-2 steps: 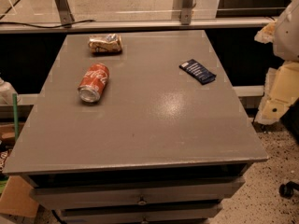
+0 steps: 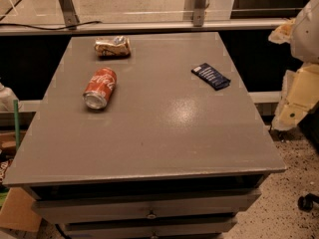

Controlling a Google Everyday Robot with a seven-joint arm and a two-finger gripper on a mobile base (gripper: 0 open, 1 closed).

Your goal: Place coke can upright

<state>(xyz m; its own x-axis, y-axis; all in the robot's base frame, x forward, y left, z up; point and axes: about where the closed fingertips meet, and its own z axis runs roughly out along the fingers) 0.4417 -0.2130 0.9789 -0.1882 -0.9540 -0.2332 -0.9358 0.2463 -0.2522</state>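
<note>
Can [image 2: 100, 87] lies on its side on the left half of the counter [image 2: 164, 143], its long axis running roughly from the far edge toward the near one and leaning a little to the left; one silver end faces the near edge, the red wall with white script faces up; nothing touches it. Behind the can, near the far left corner, sits a crumpled tan-and-silver packet [image 2: 112, 47], close to the can but apart from it. A flat dark blue packet [image 2: 211, 76] lies on the right side of the counter, slanted, close to the right edge and well apart from the can. The counter top is grey, with a soft glare patch near its middle; below its front edge are drawers [image 2: 149, 205] with small knobs.

The tool [image 2: 291, 111] hangs at the right edge of the view, beyond the counter's right side, a cream-coloured form below a white part of the arm [image 2: 308, 31]; it is well apart from the can and holds nothing that can be seen; whether it is wide or narrow I cannot tell.

A cardboard box [image 2: 17, 210] stands low on the left; a caster wheel [image 2: 306, 201] rests on the speckled floor at lower right.
</note>
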